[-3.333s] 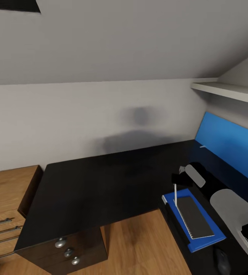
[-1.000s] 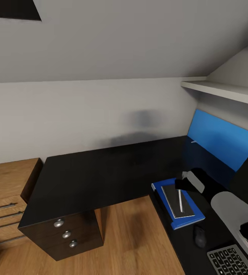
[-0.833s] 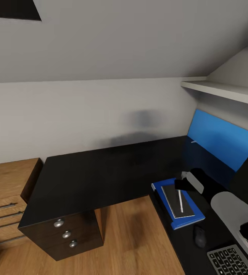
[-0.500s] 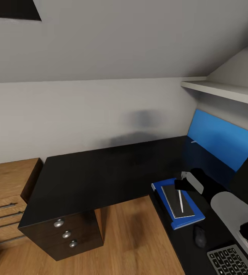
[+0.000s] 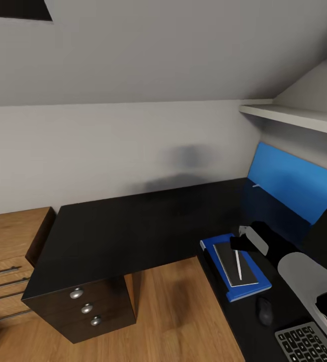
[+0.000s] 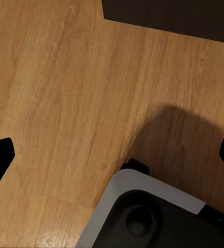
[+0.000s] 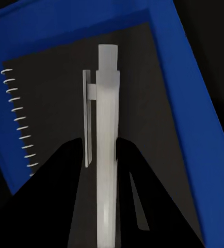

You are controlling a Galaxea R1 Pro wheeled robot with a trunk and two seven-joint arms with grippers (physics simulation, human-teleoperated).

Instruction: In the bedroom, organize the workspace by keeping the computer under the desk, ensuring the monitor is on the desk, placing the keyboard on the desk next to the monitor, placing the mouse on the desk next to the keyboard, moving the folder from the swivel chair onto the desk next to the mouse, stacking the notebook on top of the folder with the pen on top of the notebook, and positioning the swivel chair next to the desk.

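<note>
Nearest in the head view, the keyboard (image 5: 308, 344) lies at the desk's close end, with the mouse (image 5: 265, 310) just beyond it and the blue folder (image 5: 235, 267) next in line. The notebook (image 5: 235, 264) rests flat on the folder, and the pen (image 5: 238, 263) lies on the notebook's grey cover. The right gripper (image 5: 240, 243) sits at the pen's far end. In the right wrist view its two dark fingers (image 7: 55, 196) flank the pen (image 7: 106, 150) closely, clamped on the barrel or very nearly so. The pen's long axis runs straight out from the gripper, along the notebook (image 7: 55, 119) and at a slight angle to its spiral binding. It lies inside the folder's (image 7: 194, 134) blue margin. By this judgement, only letting go and lifting clear remains for the pen. The left wrist view shows the left gripper's (image 6: 112, 155) finger tips set wide apart, holding nothing, over bare wood floor (image 6: 50, 77). Farther off stretch the black desk (image 5: 133, 226), its drawers (image 5: 86, 308), a blue wall panel (image 5: 294, 186) and a shelf (image 5: 294, 118). Nothing blocks a straight retreat upward.
</note>
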